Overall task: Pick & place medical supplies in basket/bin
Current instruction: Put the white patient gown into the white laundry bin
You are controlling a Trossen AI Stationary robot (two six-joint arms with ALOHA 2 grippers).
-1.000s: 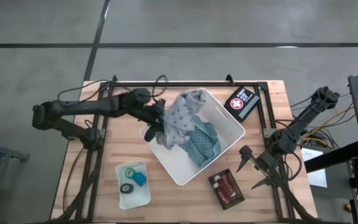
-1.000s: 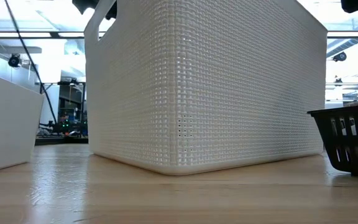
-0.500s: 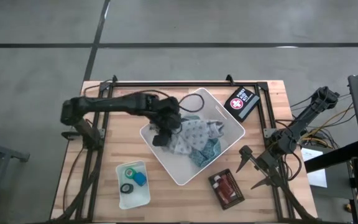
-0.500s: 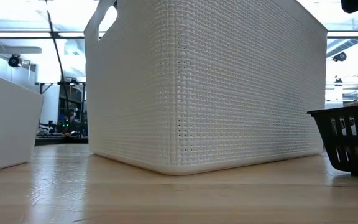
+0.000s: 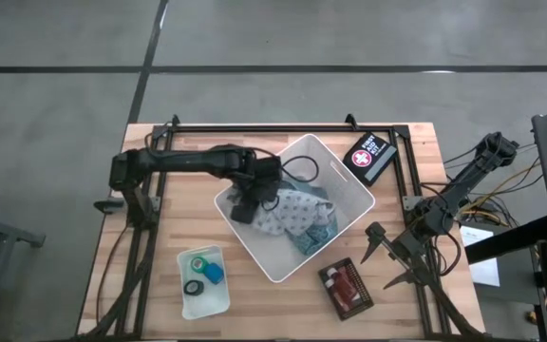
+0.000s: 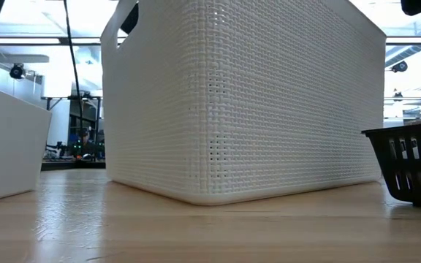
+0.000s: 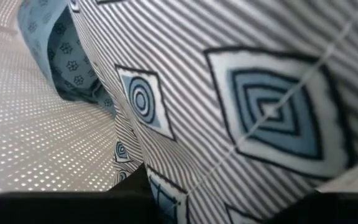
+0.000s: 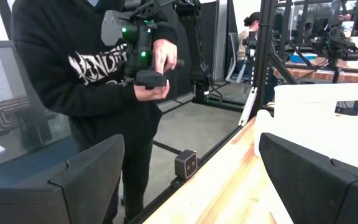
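Down inside the white bin [image 5: 349,195], my left claw [image 5: 247,202] pinches narrowly on one striped, diamond-printed cloth [image 5: 288,205], laying it over one blue patterned cloth [image 5: 319,230] just beyond. I judge this the placing step; next I must let go and lift clear. My right claw [image 5: 387,256], spread wide, waits well apart.
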